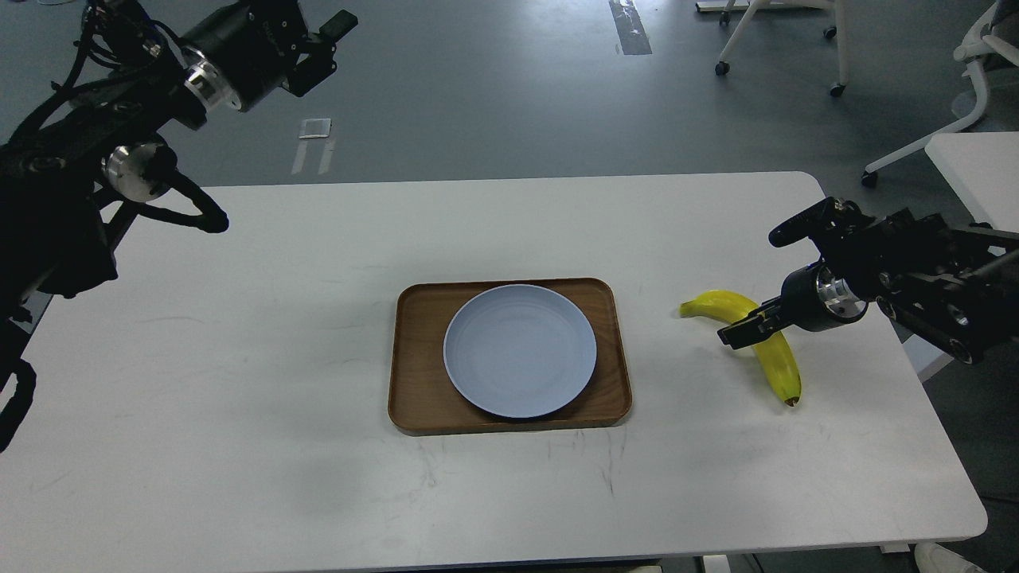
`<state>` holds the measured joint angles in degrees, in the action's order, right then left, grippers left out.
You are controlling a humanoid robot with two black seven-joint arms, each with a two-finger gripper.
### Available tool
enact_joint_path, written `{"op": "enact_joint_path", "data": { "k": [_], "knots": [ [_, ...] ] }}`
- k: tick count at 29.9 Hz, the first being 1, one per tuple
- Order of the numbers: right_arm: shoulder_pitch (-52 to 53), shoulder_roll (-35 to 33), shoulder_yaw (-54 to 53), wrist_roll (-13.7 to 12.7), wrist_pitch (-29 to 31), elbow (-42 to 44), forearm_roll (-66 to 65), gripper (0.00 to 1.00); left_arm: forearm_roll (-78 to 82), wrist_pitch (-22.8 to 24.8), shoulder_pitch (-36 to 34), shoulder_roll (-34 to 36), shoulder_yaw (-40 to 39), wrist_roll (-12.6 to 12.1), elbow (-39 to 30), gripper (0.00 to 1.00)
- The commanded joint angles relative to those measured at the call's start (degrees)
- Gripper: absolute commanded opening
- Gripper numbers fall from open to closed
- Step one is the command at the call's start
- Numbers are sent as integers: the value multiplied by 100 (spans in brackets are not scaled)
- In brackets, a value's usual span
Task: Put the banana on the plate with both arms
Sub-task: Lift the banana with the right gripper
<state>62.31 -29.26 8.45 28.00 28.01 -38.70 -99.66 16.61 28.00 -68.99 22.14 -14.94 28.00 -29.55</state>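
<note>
Bare white counter [239, 477] fills the near edge; nothing sits on it there. Mid-counter is a brown tray [414, 382] carrying the plate [519, 350], which is empty. Banana [764, 338] lies on the counter right of the tray, apart from it, with its long axis running from far-left to near-right, dark tip toward me. My right tool [744, 328] is at the banana's middle, coming in from the right across its long axis; I cannot tell whether the fingers are about the fruit or closed on it. My left tool [322, 48] is raised far left, well apart from everything, fingers appearing parted. Right arm is clearly nearer. Judgement: leftward path to the plate is unobstructed, only the tray lip to clear. Counter's right edge is near the banana.
</note>
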Motion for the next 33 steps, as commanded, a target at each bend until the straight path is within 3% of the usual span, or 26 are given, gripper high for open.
{"op": "enact_joint_path", "data": {
  "k": [1,3,5,9,13,17,26,29,33],
  "knots": [
    [0,-27,78,0,-1,21,-1,78,0,0,0,-17,0,0,2,97],
    [-17,-36,87,0,-1,21,8,69,0,0,0,-26,0,0,2,97],
    [-17,-36,87,0,-1,21,8,53,0,0,0,-26,0,0,11,97],
    [-17,-36,96,0,-1,21,34,45,0,0,0,-26,0,0,11,97],
    [-26,-45,87,0,-1,-14,70,24,0,0,0,-17,0,0,11,97],
    [88,-159,60,0,-1,-146,96,23,0,0,0,1,0,0,2,97],
    [1432,-564,34,0,-1,-1016,306,23,0,0,-9,27,0,0,11,97],
    [1731,-292,34,0,-1,-1148,815,23,0,0,-18,27,0,0,2,97],
    [1820,550,60,0,-1,-991,1212,23,0,0,-18,36,-9,0,2,97]
  ]
}}
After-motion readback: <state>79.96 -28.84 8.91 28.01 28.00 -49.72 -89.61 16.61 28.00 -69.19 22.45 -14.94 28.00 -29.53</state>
